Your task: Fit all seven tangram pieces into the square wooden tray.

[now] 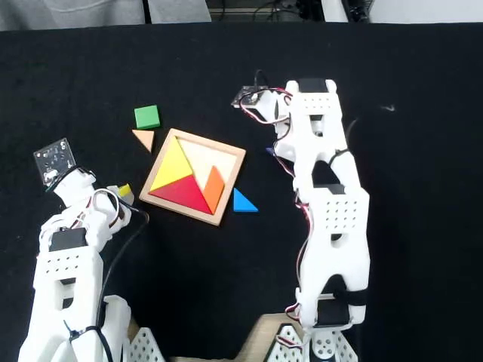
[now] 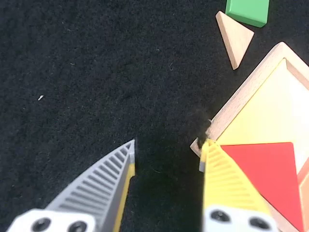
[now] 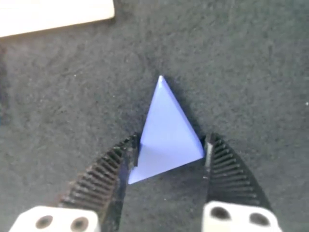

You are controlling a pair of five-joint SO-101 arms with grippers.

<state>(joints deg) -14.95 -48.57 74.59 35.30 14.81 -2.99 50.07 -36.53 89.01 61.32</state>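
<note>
The square wooden tray lies mid-table and holds a yellow triangle, a red triangle and an orange piece. A green square and a wood-coloured triangle lie off its far-left side. A light blue triangle lies by its right side. My left gripper is open over bare cloth, one finger beside the tray's corner. My right gripper is right of the tray, and its fingers press both sides of a dark blue triangle on the cloth.
Black cloth covers the table. The right arm stretches along the tray's right side. The left arm sits at the near left. A pale tray edge shows beyond the dark blue triangle.
</note>
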